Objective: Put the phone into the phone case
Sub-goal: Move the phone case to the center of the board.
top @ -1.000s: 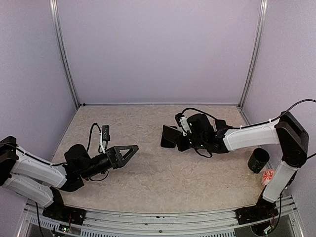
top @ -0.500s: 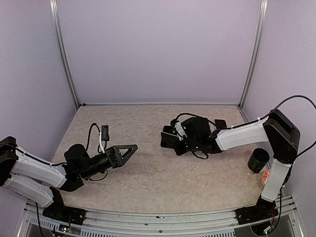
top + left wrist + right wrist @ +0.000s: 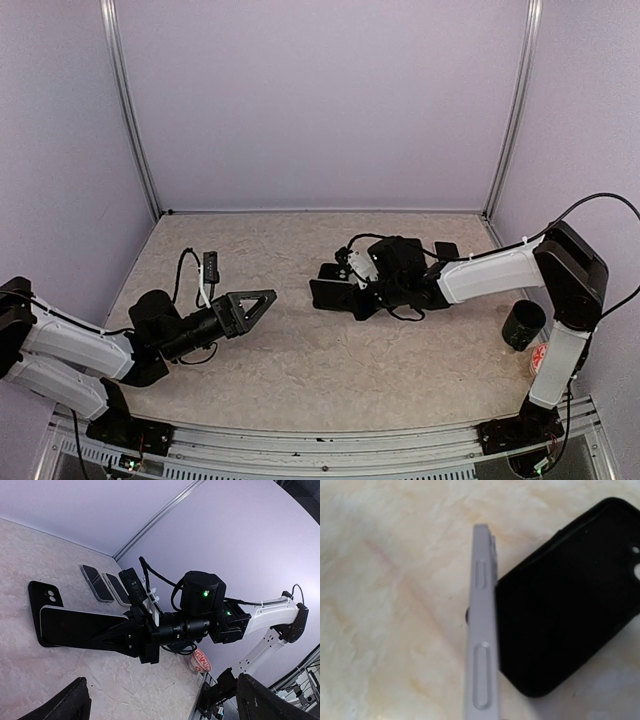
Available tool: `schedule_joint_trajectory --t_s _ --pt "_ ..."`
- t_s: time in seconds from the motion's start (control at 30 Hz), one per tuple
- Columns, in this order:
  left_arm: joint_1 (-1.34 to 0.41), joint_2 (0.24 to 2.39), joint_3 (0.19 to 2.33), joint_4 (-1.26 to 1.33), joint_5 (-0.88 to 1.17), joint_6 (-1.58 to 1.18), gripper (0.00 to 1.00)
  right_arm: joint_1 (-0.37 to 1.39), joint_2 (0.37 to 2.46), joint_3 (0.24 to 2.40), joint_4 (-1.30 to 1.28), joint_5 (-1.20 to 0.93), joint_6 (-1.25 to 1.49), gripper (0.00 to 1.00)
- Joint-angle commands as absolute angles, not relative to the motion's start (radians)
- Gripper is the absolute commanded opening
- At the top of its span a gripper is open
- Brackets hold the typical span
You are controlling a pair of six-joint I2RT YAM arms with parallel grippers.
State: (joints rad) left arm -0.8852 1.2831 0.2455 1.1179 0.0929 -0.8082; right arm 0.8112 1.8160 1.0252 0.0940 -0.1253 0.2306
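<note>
now, right fingers clamped on phone, held edge-on (side buttons showing) over black phone case lying flat on tabletop; left fingers spread apart, holding nothing, well off to left.

beige marbled tabletop carries a flat black phone case with twin camera holes, two dark glossy slabs side by side, a black cylindrical cup.

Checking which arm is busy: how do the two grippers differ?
The left gripper is open and holds nothing; the right gripper is shut on a grey-edged dark slab. The left is apart from any object; the right is over a black slab lying flat. The right is low, the left higher, both pointing inward.
</note>
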Motion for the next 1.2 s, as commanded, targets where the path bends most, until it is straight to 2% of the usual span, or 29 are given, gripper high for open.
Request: schedule_joint_trajectory --t_s 0.0,0.3,0.53,0.83,1.03,1.17 --pt "-0.876 1.279 0.242 1.117 0.095 -0.812 0.99 0.821 1.753 1.030 0.009 -0.205 0.173 0.00" --pt "-0.874 1.319 0.244 1.162 0.106 -0.837 0.99 0.824 1.623 0.953 -0.169 -0.104 0.172 0.00" --pt "-0.872 1.362 0.256 1.201 0.122 -0.858 0.99 0.822 1.530 0.894 -0.233 0.010 0.187 0.00" --pt "-0.872 1.398 0.299 1.149 0.117 -0.857 0.99 0.773 1.512 0.895 -0.224 0.140 0.133 0.00" --pt "-0.865 1.418 0.329 1.097 0.092 -0.858 0.99 0.725 1.561 0.950 -0.200 0.141 0.104 0.00" --pt "-0.859 1.426 0.354 1.037 0.071 -0.862 0.99 0.721 1.565 0.977 -0.192 0.051 0.125 0.00"
